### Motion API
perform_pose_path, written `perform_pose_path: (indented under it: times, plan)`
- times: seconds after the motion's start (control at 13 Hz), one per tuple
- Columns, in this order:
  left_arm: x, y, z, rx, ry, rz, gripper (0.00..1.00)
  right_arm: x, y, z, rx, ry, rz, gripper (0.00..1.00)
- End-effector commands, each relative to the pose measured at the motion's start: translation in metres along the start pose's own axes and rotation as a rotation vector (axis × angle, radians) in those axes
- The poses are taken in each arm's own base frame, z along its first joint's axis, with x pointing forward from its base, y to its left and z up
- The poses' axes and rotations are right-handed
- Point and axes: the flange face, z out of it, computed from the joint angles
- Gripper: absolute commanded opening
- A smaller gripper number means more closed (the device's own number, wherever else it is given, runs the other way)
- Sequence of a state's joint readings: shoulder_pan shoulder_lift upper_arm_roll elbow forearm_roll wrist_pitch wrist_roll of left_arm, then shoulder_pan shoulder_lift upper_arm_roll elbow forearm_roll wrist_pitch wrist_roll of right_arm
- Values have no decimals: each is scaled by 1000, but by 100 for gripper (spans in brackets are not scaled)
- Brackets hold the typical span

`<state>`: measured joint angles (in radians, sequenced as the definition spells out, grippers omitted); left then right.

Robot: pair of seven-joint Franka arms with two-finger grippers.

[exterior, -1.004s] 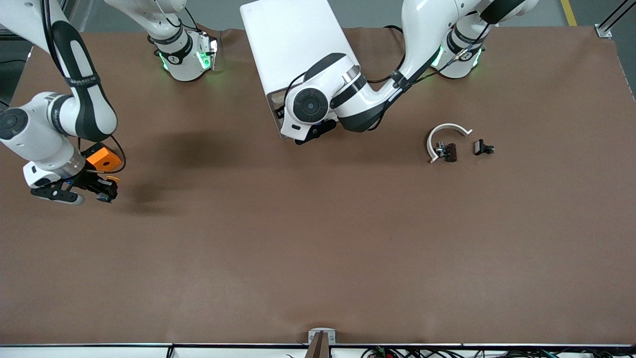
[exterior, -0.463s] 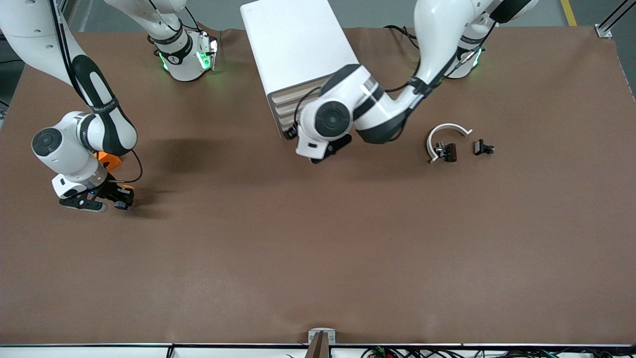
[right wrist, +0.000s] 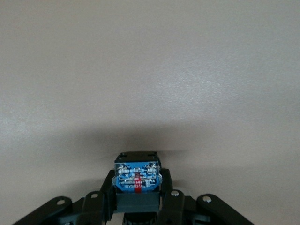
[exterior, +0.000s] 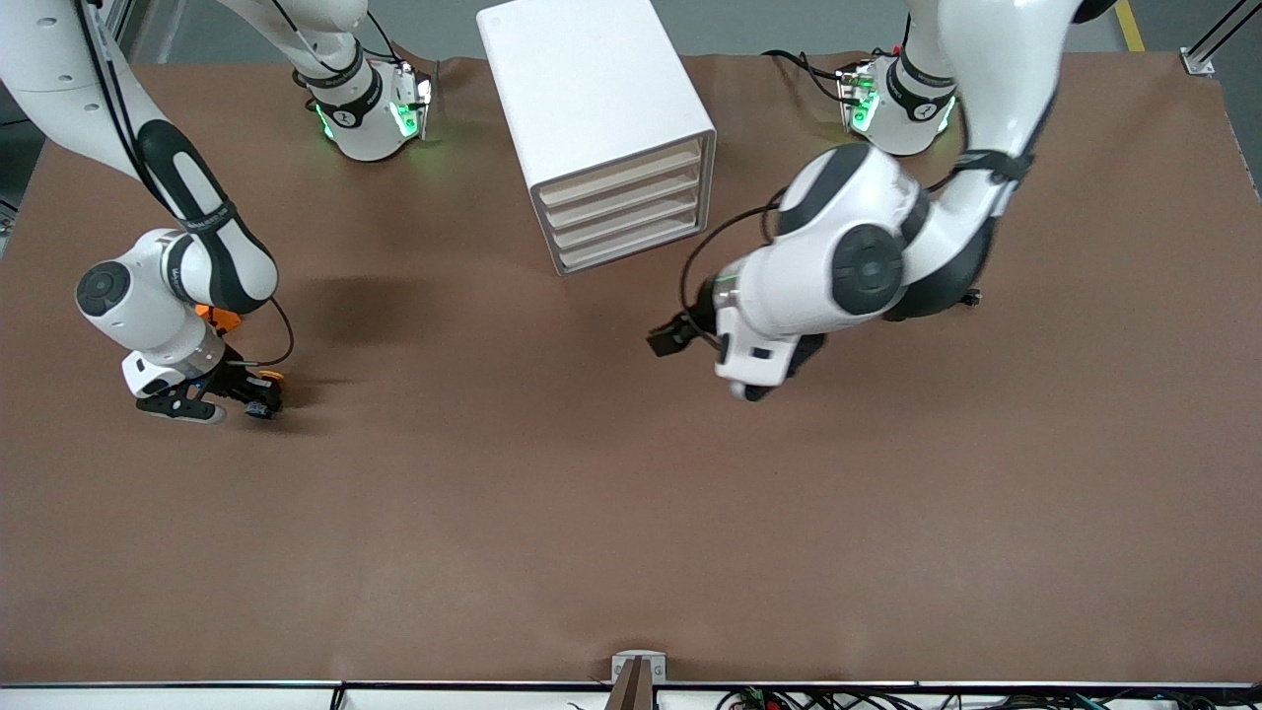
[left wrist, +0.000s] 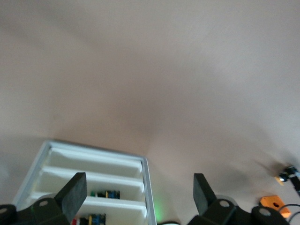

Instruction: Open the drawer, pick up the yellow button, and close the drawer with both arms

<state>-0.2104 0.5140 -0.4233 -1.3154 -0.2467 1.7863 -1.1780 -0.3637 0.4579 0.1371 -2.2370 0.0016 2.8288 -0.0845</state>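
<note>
The white cabinet (exterior: 592,89) stands near the robots' bases. Its top drawer (exterior: 621,163) sits flush with the three below it. It also shows in the left wrist view (left wrist: 93,161). My left gripper (exterior: 680,335) is open and empty, over bare table in front of the cabinet (left wrist: 139,190). My right gripper (exterior: 251,399) is shut on the button (exterior: 266,378) just above the table at the right arm's end. The right wrist view shows the button's blue base (right wrist: 137,176) between the fingers of the right gripper (right wrist: 137,187).
An orange square block (exterior: 219,317) lies beside the right arm's wrist, partly hidden by it. It shows small in the left wrist view (left wrist: 272,201). The left arm's elbow covers the table toward its own end.
The left arm has pulled away from the cabinet front toward its own end, and all four drawer fronts now show. The right gripper has shifted a little toward the table's middle with the button.
</note>
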Motion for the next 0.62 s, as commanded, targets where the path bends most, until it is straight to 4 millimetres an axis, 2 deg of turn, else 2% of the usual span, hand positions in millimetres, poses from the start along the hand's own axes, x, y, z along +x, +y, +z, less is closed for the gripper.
perform_pose_path:
  times: [0.0,0.15,0.31,0.54]
  plan:
    - [-1,-33,-42,73,42,96,100,4,3,9,29,4,-3,0]
    - [16,-62,-71,130,21,195,100,7,1,7,29,8,-5,0]
    - [13,-88,-103,163,27,318,100,11,0,5,28,14,-11,0]
    - [12,-133,-147,196,69,392,100,15,-2,2,28,21,-17,0]
